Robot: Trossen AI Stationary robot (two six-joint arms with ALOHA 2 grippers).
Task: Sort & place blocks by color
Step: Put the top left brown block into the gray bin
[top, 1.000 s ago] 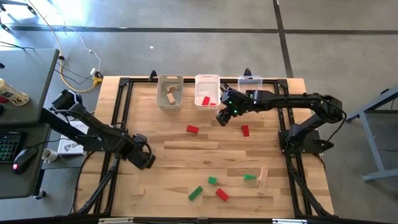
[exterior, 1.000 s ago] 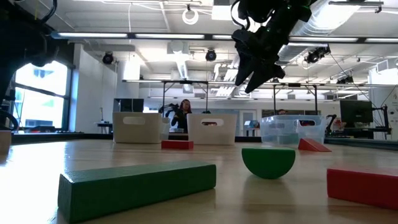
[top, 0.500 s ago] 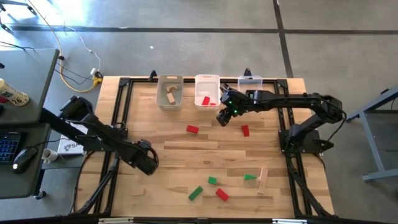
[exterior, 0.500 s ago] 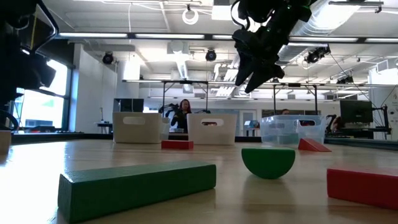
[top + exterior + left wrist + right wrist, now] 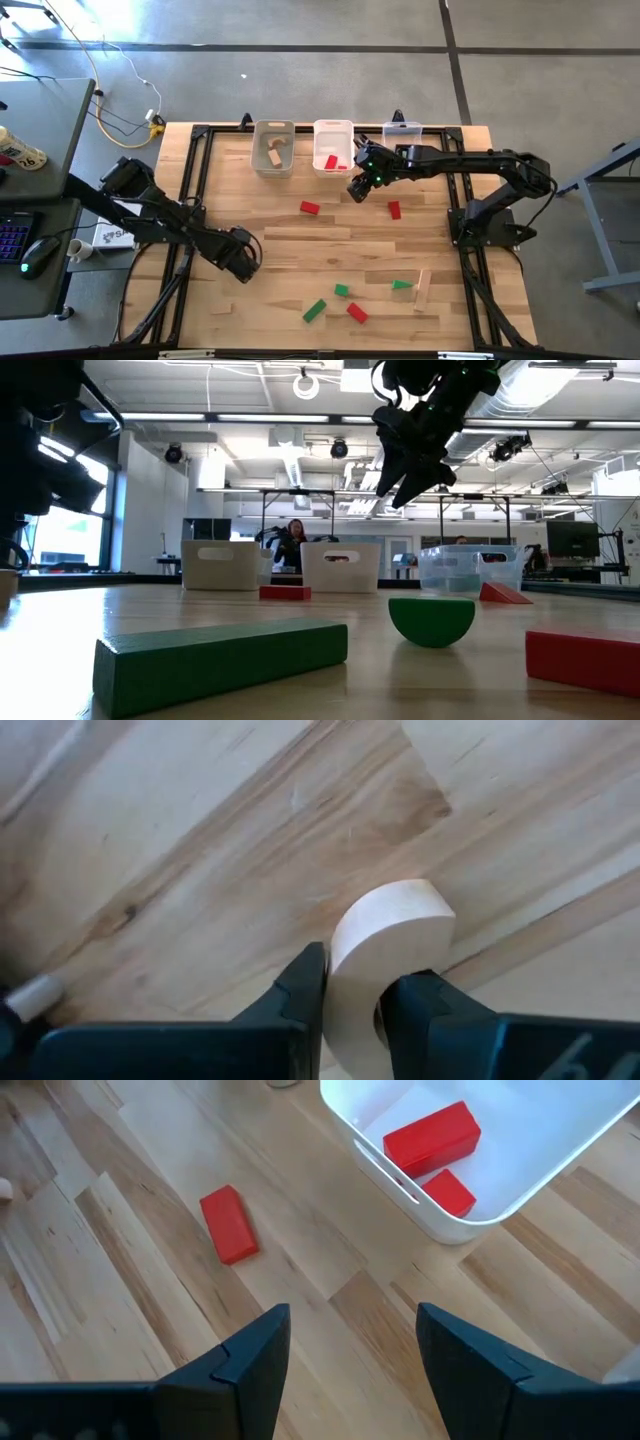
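Note:
Small blocks lie scattered on the wooden table (image 5: 300,240): red ones (image 5: 309,208) (image 5: 394,209) (image 5: 356,312), green ones (image 5: 315,310) (image 5: 341,290) (image 5: 401,285), and a plain wood bar (image 5: 423,290). My left gripper (image 5: 242,262) points down at the table's left middle. It is shut on a curved plain wood block (image 5: 385,930), which the gripper hides in the high view. My right gripper (image 5: 358,190) hangs open above the table beside the middle bin, with a red block (image 5: 229,1224) on the table beyond its fingers (image 5: 350,1350). My left gripper pinches the curved plain wood block between its two fingers (image 5: 310,985), with one end of the curve (image 5: 350,970) in the gap. The fingers come from above, pointing down. The rest of the block arches out beyond the fingertips, close over the table top; I cannot tell whether it rests there.
Three bins stand in a row at the far edge: one with plain wood blocks (image 5: 273,148), one with red blocks (image 5: 333,147) (image 5: 430,1140), and a clear one (image 5: 402,135). A small wood piece (image 5: 221,308) lies near the front left. A desk with a keyboard stands off the table's left.
My left gripper has gone down toward the table top. Its wrist has rolled a little. My right gripper has kept still.

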